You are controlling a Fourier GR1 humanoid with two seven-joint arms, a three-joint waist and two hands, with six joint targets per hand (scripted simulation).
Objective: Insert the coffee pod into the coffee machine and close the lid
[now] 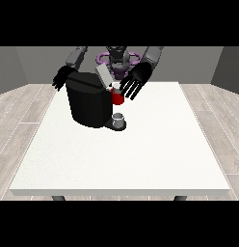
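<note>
1. The black coffee machine [87, 103] stands on the white table [140, 154], its lid [104, 76] raised.
2. The hand at the view's right [137, 79] hovers spread wide, just beside a red thing at the machine [117, 98].
3. The hand at the view's left [60, 78] hangs behind the machine, fingers relaxed.
4. A grey thing [119, 119] sits at the machine's base; whether it is the pod, I cannot tell.

Large white worktop [140, 159] on a pale plank floor [25, 103], grey walls behind.

Fills most of the view, seen from across and slightly above, near edge at the bottom and far edge narrower towards the top. Shows a thin white front lip and two dark legs [57, 198] just under the near corners, one at each side. Sits on light wood-look boards that run out to the left and to the right [215, 103]. Backed by plain grey wall [25, 65] along the top, with a darker grey panel [227, 65] at the view's right.
</note>
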